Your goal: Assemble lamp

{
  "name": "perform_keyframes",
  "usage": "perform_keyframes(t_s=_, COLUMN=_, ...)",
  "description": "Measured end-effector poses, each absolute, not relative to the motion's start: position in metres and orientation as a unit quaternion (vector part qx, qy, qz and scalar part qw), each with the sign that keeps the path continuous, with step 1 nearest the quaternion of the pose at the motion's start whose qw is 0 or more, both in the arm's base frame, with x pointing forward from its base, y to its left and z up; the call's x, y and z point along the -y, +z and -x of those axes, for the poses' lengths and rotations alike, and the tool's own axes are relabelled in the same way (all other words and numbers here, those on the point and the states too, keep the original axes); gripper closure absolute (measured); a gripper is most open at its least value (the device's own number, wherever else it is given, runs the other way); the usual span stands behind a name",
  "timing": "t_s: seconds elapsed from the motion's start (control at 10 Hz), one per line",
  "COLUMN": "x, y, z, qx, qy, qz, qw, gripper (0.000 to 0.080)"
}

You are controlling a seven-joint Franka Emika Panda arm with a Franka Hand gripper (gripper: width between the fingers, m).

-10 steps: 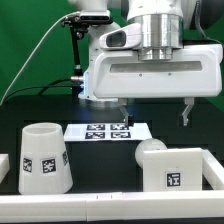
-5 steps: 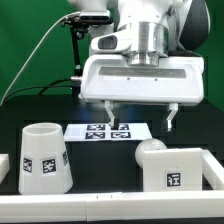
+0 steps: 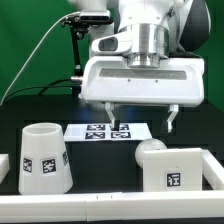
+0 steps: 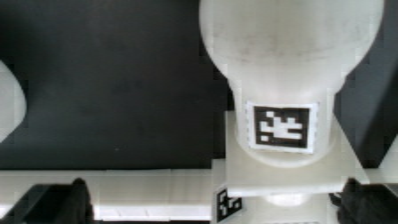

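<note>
Gripper (image 3: pixel 140 118) hangs spread wide and empty above the tabletop (image 3: pixel 100 170), right over the bulb (image 3: pixel 152 152) by the base (image 3: pixel 180 168). Looks like a pre-grasp; next it needs lowering and closing squarely. Shade (image 3: pixel 43 157) sits apart.

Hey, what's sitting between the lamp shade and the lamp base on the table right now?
In the exterior view, nothing stands between the shade and the base: only bare black table. The marker board lies farther back, behind that gap.

Shade (image 3: pixel 43 158) upright, base (image 3: pixel 172 166) apart
</note>
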State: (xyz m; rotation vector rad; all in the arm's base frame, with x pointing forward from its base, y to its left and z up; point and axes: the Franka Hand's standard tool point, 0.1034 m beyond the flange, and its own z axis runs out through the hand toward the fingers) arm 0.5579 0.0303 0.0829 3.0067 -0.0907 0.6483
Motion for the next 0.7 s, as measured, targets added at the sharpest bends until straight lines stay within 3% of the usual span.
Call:
perform_keyframes(t_s=0.3, x=-0.037, y=0.075, z=-0.553, qx=0.014, qy=0.254, qz=-0.966, qw=0.045, gripper=0.0101)
perform_keyframes(t_s=0.7, x=-0.037, y=0.071, z=-0.546, qx=0.021, qy=0.253, qz=-0.966, qw=0.045, gripper=0.0101)
